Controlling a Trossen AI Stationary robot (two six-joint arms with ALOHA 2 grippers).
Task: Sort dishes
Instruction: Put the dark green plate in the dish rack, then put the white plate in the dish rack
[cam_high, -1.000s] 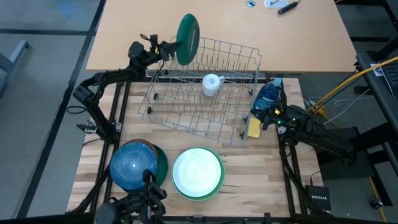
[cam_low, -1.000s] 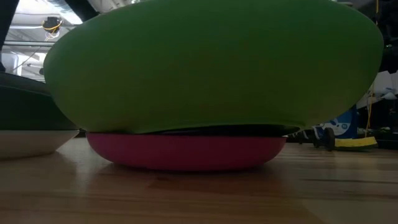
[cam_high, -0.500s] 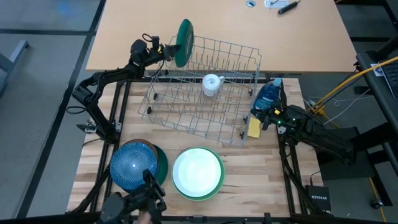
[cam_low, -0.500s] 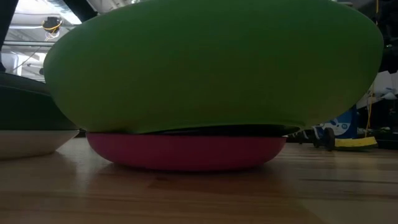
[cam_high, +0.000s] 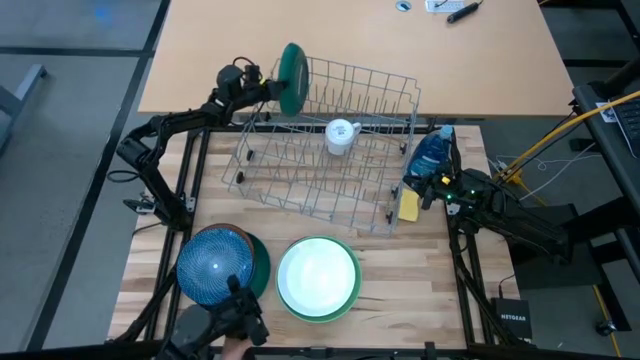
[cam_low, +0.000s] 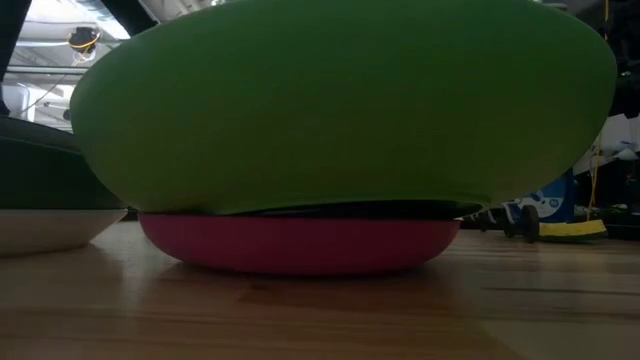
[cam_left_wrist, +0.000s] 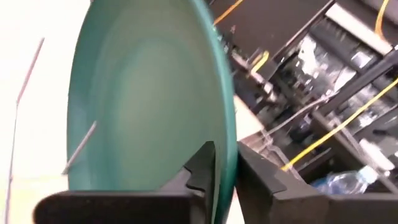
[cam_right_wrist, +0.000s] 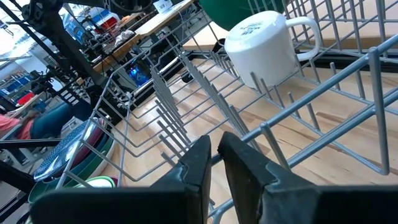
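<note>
Your left gripper (cam_high: 272, 88) is clamped on the rim of the round dark green plate (cam_high: 292, 73), held on edge at the far-left corner of the wire dish rack (cam_high: 330, 150); its flat face must line up with the tines below. Your right gripper (cam_right_wrist: 215, 163), nearly closed and empty, waits by the rack's right end.

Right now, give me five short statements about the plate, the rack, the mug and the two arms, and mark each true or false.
1. The left gripper holds the dark green plate by its edge. True.
2. The plate lies flat on the table. False: it stands on edge at the wire rack, at its far left corner.
3. A white mug sits in the rack. True.
4. The right gripper grips the mug. False: its fingers are nearly together and empty, beside the rack.
5. The blue bowl is in the rack. False: it sits on a stack on the table.
</note>
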